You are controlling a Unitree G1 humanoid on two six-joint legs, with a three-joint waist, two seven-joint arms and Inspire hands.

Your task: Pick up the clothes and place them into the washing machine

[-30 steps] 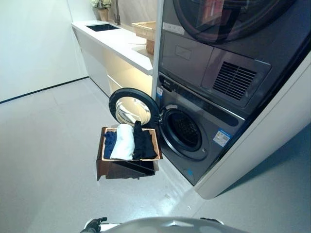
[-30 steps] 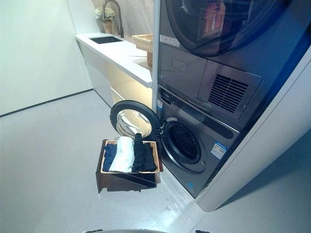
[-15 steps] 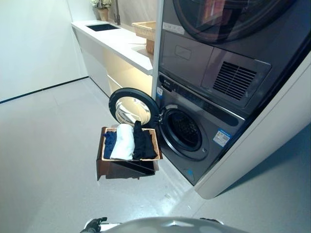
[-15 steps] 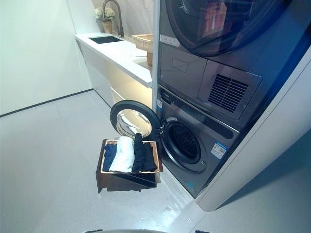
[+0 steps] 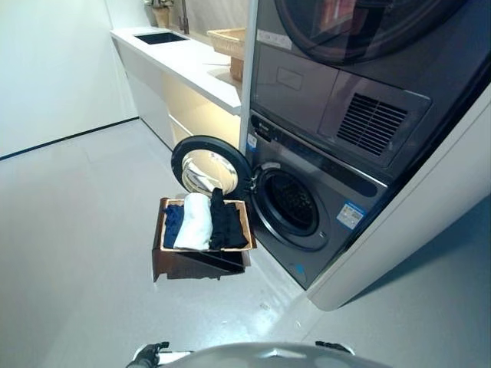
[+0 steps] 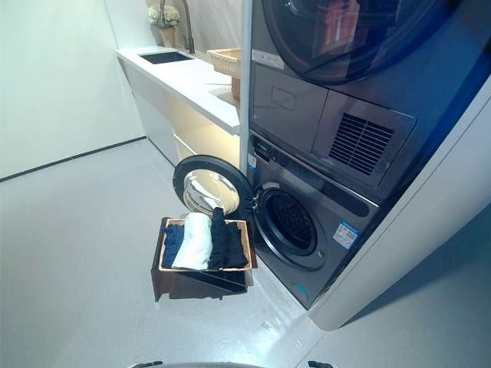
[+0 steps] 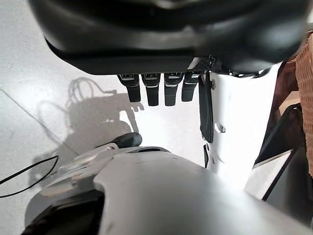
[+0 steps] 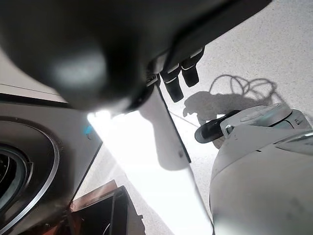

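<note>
Hands are seen lowest in the frame: the left hand (image 7: 156, 90) and right hand (image 8: 178, 78) hang with straight fingers, nothing held. At centre, clothes (image 5: 209, 222) are heaped in a brown basket (image 5: 165, 257) on a low dark stand. Behind, right of centre, the washing machine (image 5: 307, 207) is shown with its door (image 5: 205, 165) swung wide.

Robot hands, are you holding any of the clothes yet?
No. The left hand and right hand hang with straight fingers and hold nothing. The clothes lie in the basket by the washing machine.
</note>
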